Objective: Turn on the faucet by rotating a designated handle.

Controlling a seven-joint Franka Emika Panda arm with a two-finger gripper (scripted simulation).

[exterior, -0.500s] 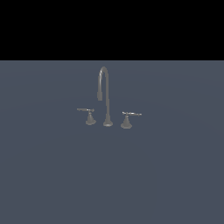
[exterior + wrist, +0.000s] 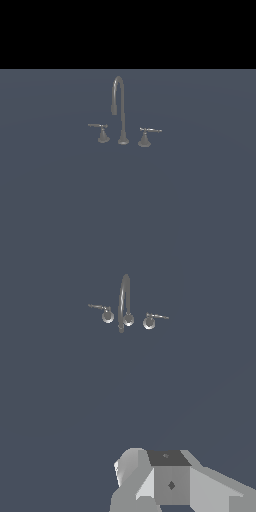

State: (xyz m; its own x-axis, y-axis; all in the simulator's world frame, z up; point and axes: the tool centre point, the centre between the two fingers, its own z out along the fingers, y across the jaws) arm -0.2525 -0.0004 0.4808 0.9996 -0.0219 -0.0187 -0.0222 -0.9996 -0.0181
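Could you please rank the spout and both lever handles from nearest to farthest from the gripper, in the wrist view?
1. twin handle, exterior view's right.
2. spout, middle.
3. handle, exterior view's left.
The gripper sits far from all three; differences are slight.

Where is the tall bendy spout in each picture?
Exterior view: the gooseneck spout stands in the middle, between two lever handles.
Wrist view: the spout is seen from above, far from the gripper.
Shared landmark: the spout's round base, midway between the two handle bases.
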